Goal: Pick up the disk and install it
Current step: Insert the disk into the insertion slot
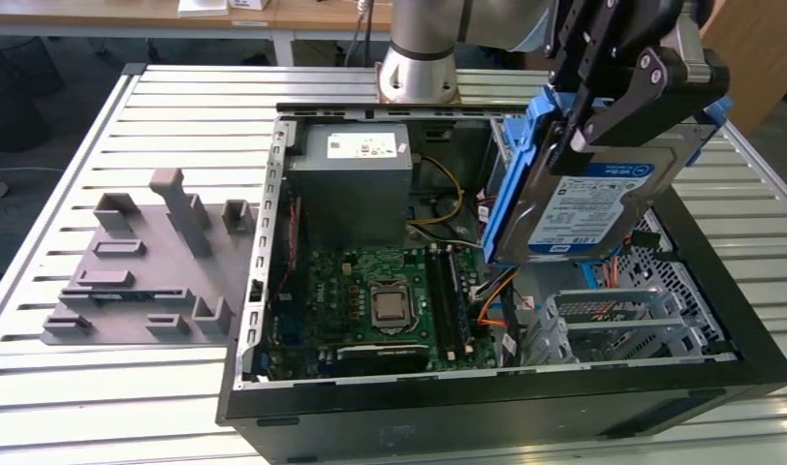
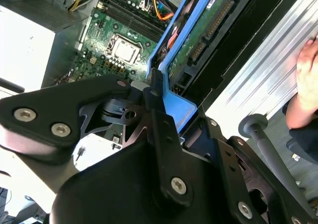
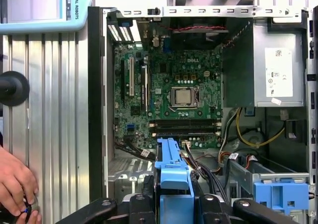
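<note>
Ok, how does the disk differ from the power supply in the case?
The disk hangs tilted above the case in the gripper; the power supply sits fixed inside it. The disk has a blue frame; the power supply is plain grey and bulkier. Both carry a label.

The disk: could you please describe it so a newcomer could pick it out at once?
Find the open black computer case on the slatted table. Above its side on the exterior view's right, the pincer holds the disk tilted on edge. It alone is a silver slab with a white-and-blue label in a blue frame.
</note>
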`<state>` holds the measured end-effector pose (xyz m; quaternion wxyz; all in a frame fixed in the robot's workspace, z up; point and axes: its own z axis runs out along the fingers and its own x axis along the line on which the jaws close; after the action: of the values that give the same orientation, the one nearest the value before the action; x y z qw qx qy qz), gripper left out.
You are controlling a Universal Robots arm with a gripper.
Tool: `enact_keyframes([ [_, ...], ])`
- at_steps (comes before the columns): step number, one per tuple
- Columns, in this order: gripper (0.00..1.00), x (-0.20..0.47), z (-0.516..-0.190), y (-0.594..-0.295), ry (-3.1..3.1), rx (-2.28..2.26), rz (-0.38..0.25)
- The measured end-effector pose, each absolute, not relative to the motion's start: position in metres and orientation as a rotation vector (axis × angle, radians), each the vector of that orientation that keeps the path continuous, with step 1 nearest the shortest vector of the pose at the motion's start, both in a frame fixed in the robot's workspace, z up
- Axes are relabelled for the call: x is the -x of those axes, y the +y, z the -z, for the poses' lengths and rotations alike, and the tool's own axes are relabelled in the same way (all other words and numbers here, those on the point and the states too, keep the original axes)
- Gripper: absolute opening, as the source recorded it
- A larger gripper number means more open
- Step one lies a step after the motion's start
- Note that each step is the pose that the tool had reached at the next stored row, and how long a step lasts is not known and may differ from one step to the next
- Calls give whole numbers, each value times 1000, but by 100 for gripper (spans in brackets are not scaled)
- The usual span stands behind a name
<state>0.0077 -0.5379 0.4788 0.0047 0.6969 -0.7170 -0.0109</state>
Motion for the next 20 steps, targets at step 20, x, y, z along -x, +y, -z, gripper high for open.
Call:
enact_keyframes([
  [20,36,-15,-478,-546,-2246,-2183,34],
])
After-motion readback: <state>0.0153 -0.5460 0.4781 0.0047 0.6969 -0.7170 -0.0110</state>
